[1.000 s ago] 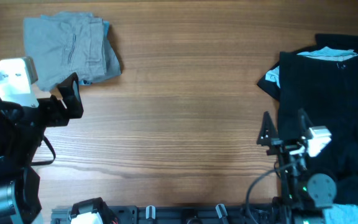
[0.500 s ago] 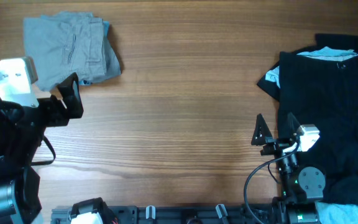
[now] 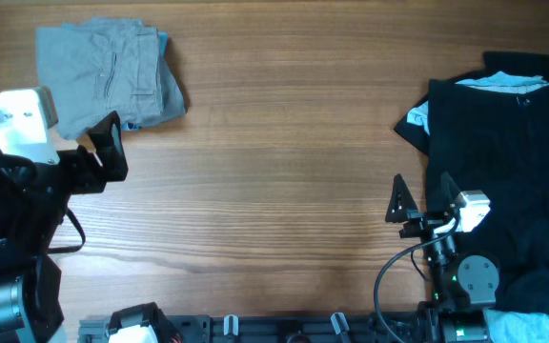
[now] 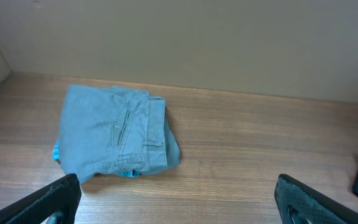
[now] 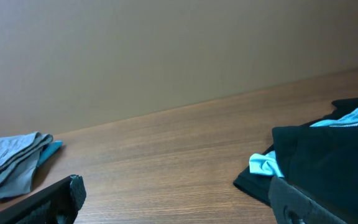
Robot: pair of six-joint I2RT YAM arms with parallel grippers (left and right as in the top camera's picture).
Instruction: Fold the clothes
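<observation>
Grey cotton shorts (image 3: pixel 108 76): folded, far-left corner of the bench (image 3: pixel 284 143), with a light-blue garment (image 4: pixel 58 152) peeking out beneath. Black garments (image 3: pixel 513 152): unfolded heap, right side. Right hand (image 3: pixel 419 198): released, fingers spread, empty, at the heap's left edge. Left hand (image 3: pixel 112 151): released, empty, near the grey stack. I judge the step to be fetching a black piece; I would pinch only the top layer at its edge and draw it to mid-bench. Bench: flat wood grain. Room: plain beige wall (image 4: pixel 229 37).
</observation>
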